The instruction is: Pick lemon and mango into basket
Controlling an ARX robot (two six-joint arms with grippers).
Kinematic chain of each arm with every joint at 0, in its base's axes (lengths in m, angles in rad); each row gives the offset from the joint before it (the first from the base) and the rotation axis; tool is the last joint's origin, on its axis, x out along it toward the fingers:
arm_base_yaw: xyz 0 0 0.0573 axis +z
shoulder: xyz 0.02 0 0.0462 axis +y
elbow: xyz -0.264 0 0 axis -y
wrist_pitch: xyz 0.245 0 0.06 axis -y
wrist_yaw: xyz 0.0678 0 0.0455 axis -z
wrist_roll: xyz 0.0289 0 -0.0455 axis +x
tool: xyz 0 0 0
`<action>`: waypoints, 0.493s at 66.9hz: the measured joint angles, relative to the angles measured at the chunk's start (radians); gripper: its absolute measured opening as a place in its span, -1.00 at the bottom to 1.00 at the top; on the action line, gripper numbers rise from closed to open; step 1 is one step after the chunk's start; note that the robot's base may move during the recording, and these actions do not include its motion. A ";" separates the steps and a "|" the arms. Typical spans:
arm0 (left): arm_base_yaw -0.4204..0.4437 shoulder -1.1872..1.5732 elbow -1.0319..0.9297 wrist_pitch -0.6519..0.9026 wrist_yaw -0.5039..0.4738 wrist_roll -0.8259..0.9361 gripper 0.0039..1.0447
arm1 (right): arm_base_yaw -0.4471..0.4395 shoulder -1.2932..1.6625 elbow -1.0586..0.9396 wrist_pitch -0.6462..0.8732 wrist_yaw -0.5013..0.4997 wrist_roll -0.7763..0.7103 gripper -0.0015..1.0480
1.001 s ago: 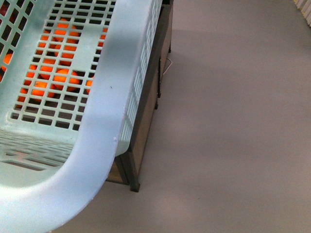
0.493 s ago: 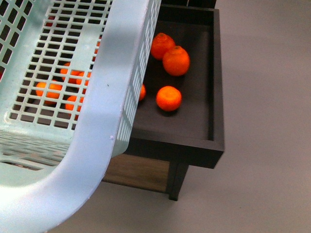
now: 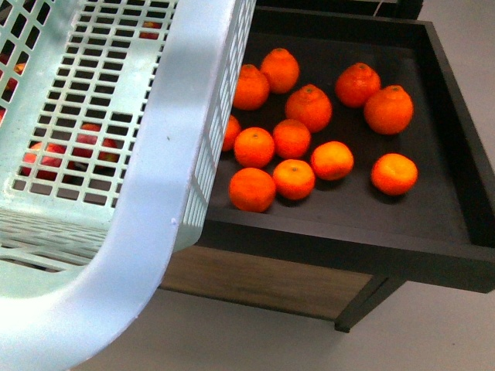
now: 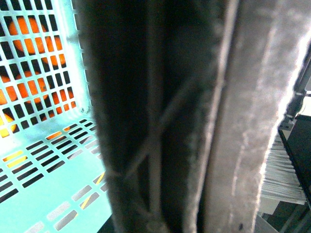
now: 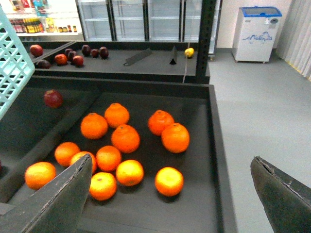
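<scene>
The light blue-green basket (image 3: 178,139) fills the left of the front view, held up over the stand. Its lattice also shows in the left wrist view (image 4: 43,160) and at the edge of the right wrist view (image 5: 9,63). My left gripper (image 4: 194,194) is shut on the basket, and its dark pads fill that view. My right gripper (image 5: 170,204) is open and empty above the tangerine tray. A small yellow fruit (image 5: 189,52), probably the lemon, lies on a far shelf. The mango is out of view.
Several tangerines (image 3: 309,108) lie in a dark tray (image 3: 348,247) on a wooden stand. Red fruit (image 3: 46,158) shows through the basket's slots. More red fruit (image 5: 60,58) lies on the far shelf. Grey floor (image 5: 262,107) lies beside the tray.
The front view has swung so that the tangerine tray now shows almost whole, where only floor and the stand's edge showed. The basket keeps its place in the view.
</scene>
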 joint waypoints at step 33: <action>0.000 -0.001 0.000 0.000 -0.004 0.001 -0.70 | 0.000 -0.001 0.000 0.000 0.000 0.000 0.83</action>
